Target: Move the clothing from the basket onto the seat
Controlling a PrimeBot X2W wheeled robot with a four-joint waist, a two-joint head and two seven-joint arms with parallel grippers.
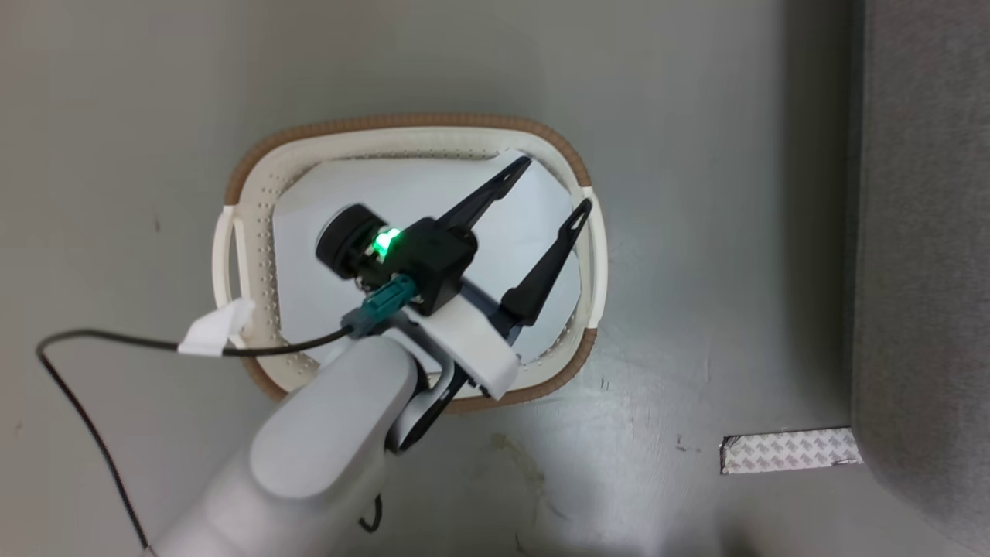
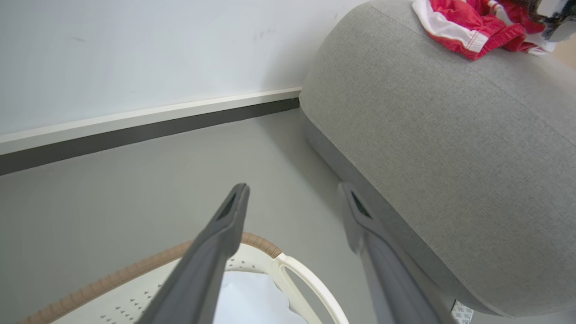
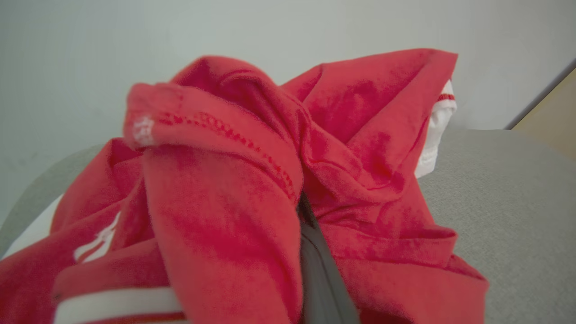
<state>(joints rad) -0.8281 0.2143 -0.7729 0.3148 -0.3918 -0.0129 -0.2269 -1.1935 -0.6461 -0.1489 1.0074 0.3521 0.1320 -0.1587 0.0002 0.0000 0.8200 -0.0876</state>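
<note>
A: So, from the head view, how far along is it?

B: Nearly done, I'd judge. The left gripper [image 1: 553,186] hangs over the basket [image 1: 402,128] with its two fingers spread wide and nothing between them. One pale sheet [image 1: 387,201] lies flat in the basket, and I see no red on it. The seat [image 1: 920,232] runs down the right edge, apart from the basket.

A: And the left wrist view?

B: Same open jaws, empty, above the basket's rim and handle. Beyond them, the clothing [image 2: 459,27] lies in one red and white heap on top of the seat.

A: How many garments?

B: I cannot tell; the folds run together. I count one basket, one sheet, one seat, one heap.

A: Right wrist view?

B: Red cloth is bunched close to the camera, resting on the grey upholstery. The right gripper [image 3: 308,216] shows one dark finger, buried in a fold. Whether those jaws are pinching the cloth or parted, I cannot tell.

A: What's left, then?

B: Probably just freeing that gripper from the fabric.
</note>
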